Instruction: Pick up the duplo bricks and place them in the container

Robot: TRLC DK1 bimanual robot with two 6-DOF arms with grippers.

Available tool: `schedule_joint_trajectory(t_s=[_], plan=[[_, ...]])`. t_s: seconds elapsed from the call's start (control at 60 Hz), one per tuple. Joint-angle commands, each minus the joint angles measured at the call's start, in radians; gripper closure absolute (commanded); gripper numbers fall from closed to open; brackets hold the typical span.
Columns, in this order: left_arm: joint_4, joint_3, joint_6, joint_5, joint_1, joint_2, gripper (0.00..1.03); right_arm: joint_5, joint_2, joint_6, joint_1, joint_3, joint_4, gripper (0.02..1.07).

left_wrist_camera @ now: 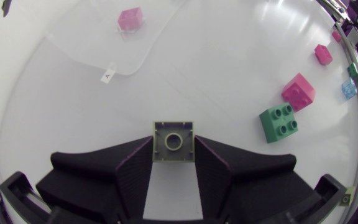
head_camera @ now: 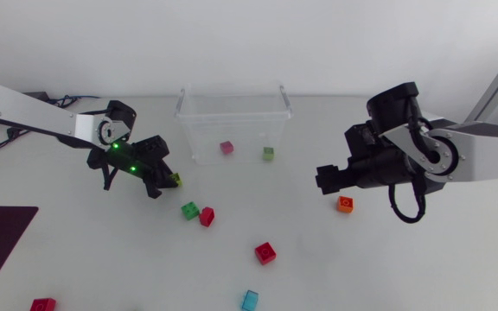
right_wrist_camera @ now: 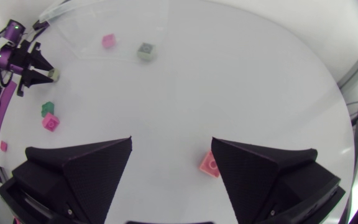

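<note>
Banked: two in! A pink brick (head_camera: 226,148) and a pale green brick (head_camera: 268,154) sit inside the container (head_camera: 184,108), upper centre of the head view.
Left gripper (head_camera: 167,182): clenched on an olive brick (left_wrist_camera: 173,142), left of centre, just short of the container.
Right gripper (right_wrist_camera: 171,158): fingers spread, holding nothing; the orange brick (head_camera: 345,204) lies on the table beneath, right of centre.
Loose, centre: green brick (head_camera: 190,210) touching red brick (head_camera: 207,216); second red brick (head_camera: 265,252) further down.
Loose, bottom edge: blue brick (head_camera: 250,300); third red brick (head_camera: 43,304) far lower left.
Verdict: early going, I'd say, with at least eight on the table and one in hand.
</note>
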Motion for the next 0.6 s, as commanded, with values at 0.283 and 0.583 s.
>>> schedule_joint_trajectory(t_s=[0.283, 0.583], plan=[[-0.073, -0.067, -0.061, 0.048, -0.003, -0.315, 0.82, 0.043, 0.101, 0.129, -0.042, 0.097, -0.164, 0.15], [-0.054, 0.021, -0.301, 0.045, -0.106, -0.464, 0.82, 0.087, 0.233, 0.194, -0.088, 0.132, -0.204, 0.19]])
